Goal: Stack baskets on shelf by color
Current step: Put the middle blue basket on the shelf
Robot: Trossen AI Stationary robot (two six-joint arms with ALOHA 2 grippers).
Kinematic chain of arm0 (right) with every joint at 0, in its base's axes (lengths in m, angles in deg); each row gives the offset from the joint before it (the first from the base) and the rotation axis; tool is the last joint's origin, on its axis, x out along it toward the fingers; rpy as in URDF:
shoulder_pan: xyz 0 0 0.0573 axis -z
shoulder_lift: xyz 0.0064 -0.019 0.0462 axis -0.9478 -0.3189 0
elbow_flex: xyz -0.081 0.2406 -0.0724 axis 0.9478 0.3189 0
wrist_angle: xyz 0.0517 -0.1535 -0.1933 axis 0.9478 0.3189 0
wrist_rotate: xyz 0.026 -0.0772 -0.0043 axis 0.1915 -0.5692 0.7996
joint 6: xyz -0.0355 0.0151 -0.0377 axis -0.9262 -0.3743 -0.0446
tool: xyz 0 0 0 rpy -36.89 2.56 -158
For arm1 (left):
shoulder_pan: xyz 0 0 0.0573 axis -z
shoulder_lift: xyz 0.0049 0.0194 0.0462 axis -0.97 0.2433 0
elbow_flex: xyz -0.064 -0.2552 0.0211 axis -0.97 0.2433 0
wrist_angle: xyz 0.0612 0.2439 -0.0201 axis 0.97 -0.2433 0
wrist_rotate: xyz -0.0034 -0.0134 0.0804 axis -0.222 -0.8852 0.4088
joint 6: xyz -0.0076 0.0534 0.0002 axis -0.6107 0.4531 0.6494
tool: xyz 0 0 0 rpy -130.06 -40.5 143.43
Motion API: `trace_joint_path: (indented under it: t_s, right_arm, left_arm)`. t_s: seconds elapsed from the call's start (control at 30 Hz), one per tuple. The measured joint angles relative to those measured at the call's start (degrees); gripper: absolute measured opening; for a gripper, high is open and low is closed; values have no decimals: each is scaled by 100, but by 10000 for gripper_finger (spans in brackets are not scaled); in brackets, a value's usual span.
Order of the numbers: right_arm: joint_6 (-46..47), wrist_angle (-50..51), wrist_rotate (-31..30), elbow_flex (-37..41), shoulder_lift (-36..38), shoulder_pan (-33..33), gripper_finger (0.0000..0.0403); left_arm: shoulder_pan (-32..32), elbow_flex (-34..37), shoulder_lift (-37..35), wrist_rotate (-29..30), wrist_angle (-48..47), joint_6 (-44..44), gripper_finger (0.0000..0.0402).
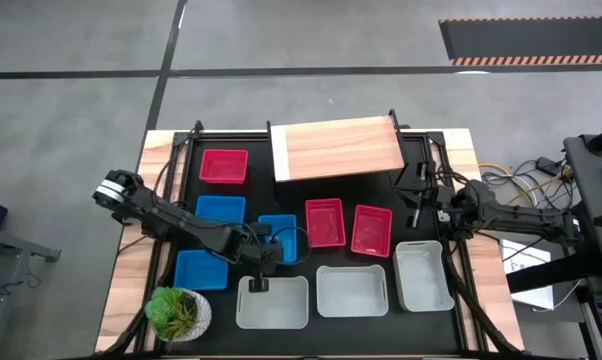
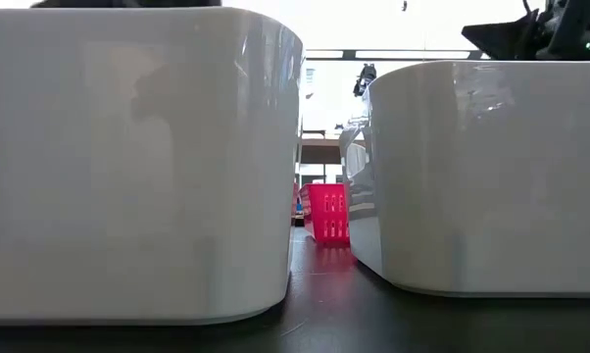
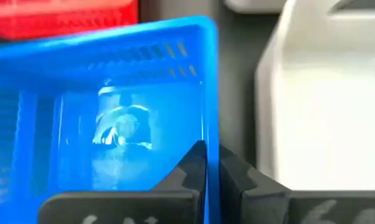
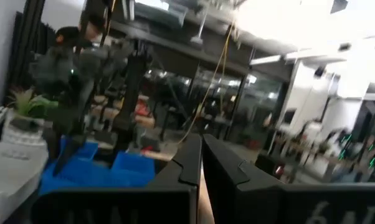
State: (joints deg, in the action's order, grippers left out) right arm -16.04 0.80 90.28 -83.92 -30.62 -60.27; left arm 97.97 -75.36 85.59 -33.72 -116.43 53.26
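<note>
White baskets (image 2: 138, 167) fill the low view, sitting 3 in a row along the table's front edge. Behind them, the shelf (image 1: 339, 148) stands bare at the table's back, so no stacking looks done yet. 3 red baskets (image 1: 324, 222) and 3 blue ones lie loose between. Left gripper (image 1: 262, 257) has its jaws clamped on the wall of a blue basket (image 3: 100, 124), likely to lift it. Right gripper (image 1: 418, 199) waits beside the shelf, jaws together, holding nothing.
</note>
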Motion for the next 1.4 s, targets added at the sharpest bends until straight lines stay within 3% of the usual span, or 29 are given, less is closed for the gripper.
trace_joint_path:
  t_s: [0.2,0.4,0.63,0.87,1.1,1.4]
  right_arm:
    - [512,199,44,0,2,0,9]
    - [675,177,42,0,2,0,9]
    - [725,182,42,0,2,0,9]
    - [755,232,39,0,2,0,9]
    - [755,284,37,0,0,0,9]
    - [660,284,-11,0,2,0,9]
  left_arm:
    - [284,-1320,21,203,-937,144,0]
    - [425,-2346,51,1084,-1140,1400,0]
    - [-396,-2825,32,1605,-1128,2606,0]
    - [-1803,-2743,77,1489,-999,3054,0]
    - [-3213,-2711,232,293,-787,3081,0]
    - [-3822,-2703,554,-34,-682,3211,0]
